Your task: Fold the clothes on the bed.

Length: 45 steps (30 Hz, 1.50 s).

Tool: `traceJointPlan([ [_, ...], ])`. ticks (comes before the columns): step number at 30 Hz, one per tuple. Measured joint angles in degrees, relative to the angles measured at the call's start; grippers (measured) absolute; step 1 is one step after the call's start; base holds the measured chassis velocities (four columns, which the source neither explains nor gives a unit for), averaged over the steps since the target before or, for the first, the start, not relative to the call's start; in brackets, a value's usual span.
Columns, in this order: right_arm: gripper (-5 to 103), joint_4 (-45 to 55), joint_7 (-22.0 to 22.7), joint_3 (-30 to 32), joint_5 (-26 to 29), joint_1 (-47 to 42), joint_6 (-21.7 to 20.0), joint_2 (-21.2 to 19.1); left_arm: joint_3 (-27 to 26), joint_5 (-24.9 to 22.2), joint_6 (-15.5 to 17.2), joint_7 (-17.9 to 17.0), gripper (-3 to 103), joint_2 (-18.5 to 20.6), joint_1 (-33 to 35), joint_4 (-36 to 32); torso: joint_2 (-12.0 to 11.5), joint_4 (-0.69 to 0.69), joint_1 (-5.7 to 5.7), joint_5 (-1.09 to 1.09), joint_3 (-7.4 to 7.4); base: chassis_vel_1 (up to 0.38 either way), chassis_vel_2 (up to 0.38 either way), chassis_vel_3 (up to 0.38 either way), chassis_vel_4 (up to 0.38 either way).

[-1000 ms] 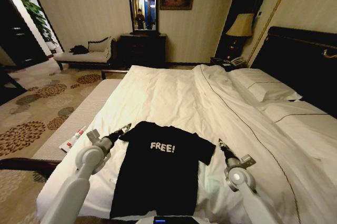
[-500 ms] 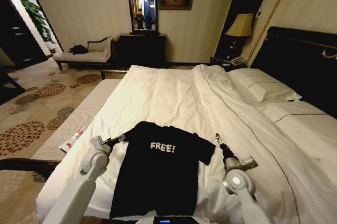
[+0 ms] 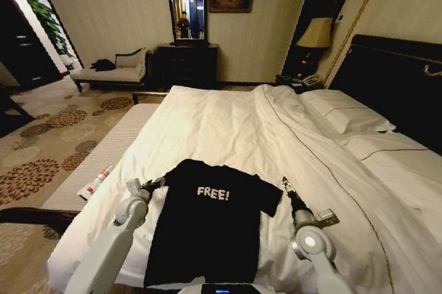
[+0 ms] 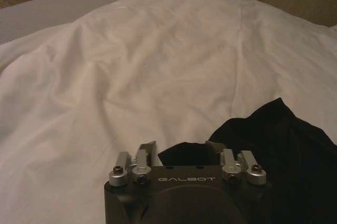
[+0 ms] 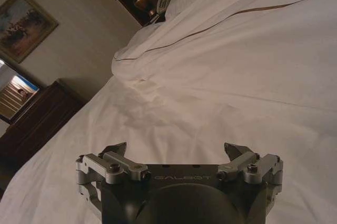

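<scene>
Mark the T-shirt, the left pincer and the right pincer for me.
T-shirt (image 3: pixel 207 228): head view, on the black chest cloth below the lettering.
Left pincer (image 3: pixel 155 183): head view, between its fingertips at the shirt's sleeve.
Right pincer (image 3: pixel 286 183): head view, between its fingertips beside the other sleeve.

Dim warm light, soft focus, bowed edges

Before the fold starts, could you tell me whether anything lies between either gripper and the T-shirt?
Nothing visible does. The left gripper is open at the T-shirt sleeve edge, with black fabric between its fingers. The open right gripper sits beside the other sleeve, only bare white duvet between them.
</scene>
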Motion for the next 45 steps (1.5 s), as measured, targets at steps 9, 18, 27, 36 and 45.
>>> traceJointPlan([
  [9,100,-1.1,0.2,-0.4,-0.2,0.3,0.0,0.3,1.1,-0.2,-0.6,0.0,24,-0.2,-2.1,1.8,0.0,0.0,0.0,0.0,0.0,0.0,0.0,0.0,0.0],
  [18,100,-1.8,0.4,-0.6,-0.2,0.5,0.0,0.4,1.2,-1.2,-1.3,0.8,1,-0.6,-2.8,1.1,0.0,0.0,0.0,0.0,0.0,0.0,0.0,0.0,0.0],
  [27,100,-2.6,0.7,-1.0,-0.2,0.9,-0.1,0.5,-0.3,-4.1,-1.3,1.4,1,0.0,-3.0,-2.6,0.0,0.0,0.0,0.0,0.0,0.0,0.0,0.0,0.0],
  [36,100,-2.8,0.7,-1.2,-0.2,1.2,-0.2,0.6,-1.6,-6.0,-1.2,1.5,1,1.3,-5.7,-0.9,0.0,0.0,0.0,0.0,0.0,0.0,0.0,0.0,0.0],
  [45,100,-2.9,0.7,-1.0,-0.1,1.0,-0.2,0.6,-1.9,-6.1,-1.1,1.6,1,0.8,-8.5,2.9,0.0,0.0,0.0,0.0,0.0,0.0,0.0,0.0,0.0],
])
